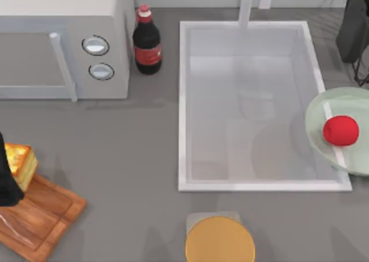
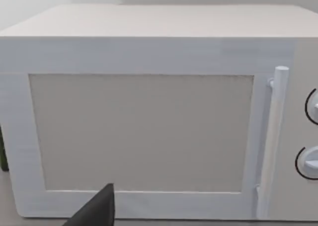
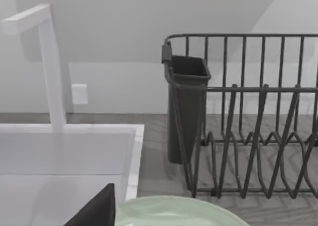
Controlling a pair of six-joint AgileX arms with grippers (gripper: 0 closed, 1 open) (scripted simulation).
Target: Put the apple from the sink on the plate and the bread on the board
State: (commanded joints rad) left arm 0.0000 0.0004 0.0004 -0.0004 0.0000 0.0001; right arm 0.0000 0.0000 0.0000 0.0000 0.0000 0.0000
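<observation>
Red round apple (image 1: 340,130) on translucent green plate (image 1: 320,118); crusty bread (image 1: 21,163) on grained board (image 1: 40,219)

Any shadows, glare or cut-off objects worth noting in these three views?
Top view: soft even light, faint shadows inside the sink, no glare, the plate cut off by the picture's edge. Left wrist view: flat light on the microwave. Right wrist view: dish rack casts faint shadows.

Red apple (image 1: 341,130) resting on pale green plate (image 1: 323,115), just right of white-rimmed sink (image 1: 183,101). Golden bread (image 1: 20,164) chunk sitting on wooden board (image 1: 43,216), at table's left edge
</observation>
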